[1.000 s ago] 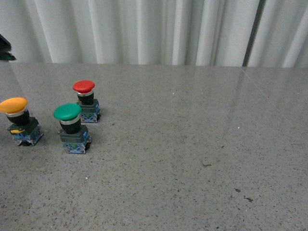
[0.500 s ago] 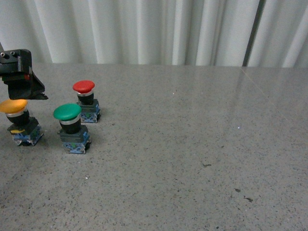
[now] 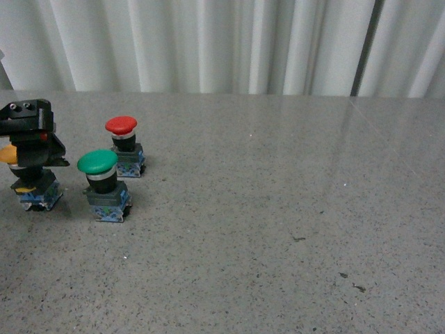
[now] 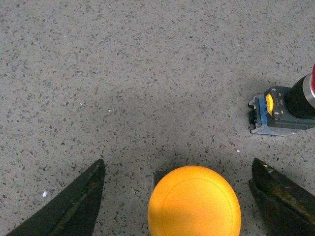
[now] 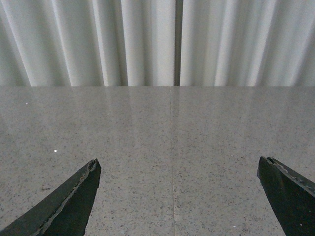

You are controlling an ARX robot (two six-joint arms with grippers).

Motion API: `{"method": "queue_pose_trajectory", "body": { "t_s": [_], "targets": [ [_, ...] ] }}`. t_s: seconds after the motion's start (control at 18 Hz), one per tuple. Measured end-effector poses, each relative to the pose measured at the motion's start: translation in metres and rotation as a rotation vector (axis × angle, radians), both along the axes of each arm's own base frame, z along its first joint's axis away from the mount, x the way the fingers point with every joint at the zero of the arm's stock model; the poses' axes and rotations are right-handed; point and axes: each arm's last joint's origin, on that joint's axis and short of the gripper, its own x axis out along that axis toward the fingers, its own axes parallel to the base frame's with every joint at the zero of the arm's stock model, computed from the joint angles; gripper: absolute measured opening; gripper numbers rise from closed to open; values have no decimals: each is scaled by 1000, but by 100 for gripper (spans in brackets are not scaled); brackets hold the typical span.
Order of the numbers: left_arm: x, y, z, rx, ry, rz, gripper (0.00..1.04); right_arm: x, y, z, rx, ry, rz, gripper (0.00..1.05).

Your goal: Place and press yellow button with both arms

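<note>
The yellow button (image 3: 8, 154) stands at the far left of the table in the front view, its dark base (image 3: 35, 192) below it. My left gripper (image 3: 31, 147) hangs right over it and hides most of the cap. In the left wrist view the round yellow cap (image 4: 194, 202) sits between the two open fingers (image 4: 74, 206), with gaps on both sides; my left gripper (image 4: 178, 164) touches nothing. My right gripper (image 5: 177, 162) is open and empty above bare table, seen only in the right wrist view.
A green-capped button (image 3: 97, 163) stands just right of the yellow one, and a red-capped button (image 3: 121, 126) behind it. The red button's base (image 4: 278, 110) also shows in the left wrist view. The grey speckled table (image 3: 278, 209) ends at a white curtain (image 3: 208, 42).
My left gripper has come in from the left edge and dropped down over the yellow button, now covering most of its cap. The buttons have not moved.
</note>
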Motion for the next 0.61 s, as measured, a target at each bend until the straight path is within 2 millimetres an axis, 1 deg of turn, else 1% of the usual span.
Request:
{"method": "queue_pose_trajectory", "body": {
  "t_s": [0.22, 0.28, 0.33, 0.39, 0.5, 0.56, 0.61],
  "targets": [
    [0, 1, 0, 23, -1, 4, 60, 0, 0, 0, 0, 0, 0, 98],
    [-1, 1, 1, 30, 0, 1, 49, 0, 0, 0, 0, 0, 0, 98],
    [-1, 1, 2, 38, -1, 4, 42, 0, 0, 0, 0, 0, 0, 98],
    [-2, 1, 4, 41, -2, 6, 39, 0, 0, 0, 0, 0, 0, 98],
    [-5, 1, 11, 49, -21, 8, 38, 0, 0, 0, 0, 0, 0, 98],
    [-13, -2, 30, 60, -68, 8, 38, 0, 0, 0, 0, 0, 0, 98],
    [-15, -27, 68, 67, -159, -38, 38, 0, 0, 0, 0, 0, 0, 98]
  ]
}}
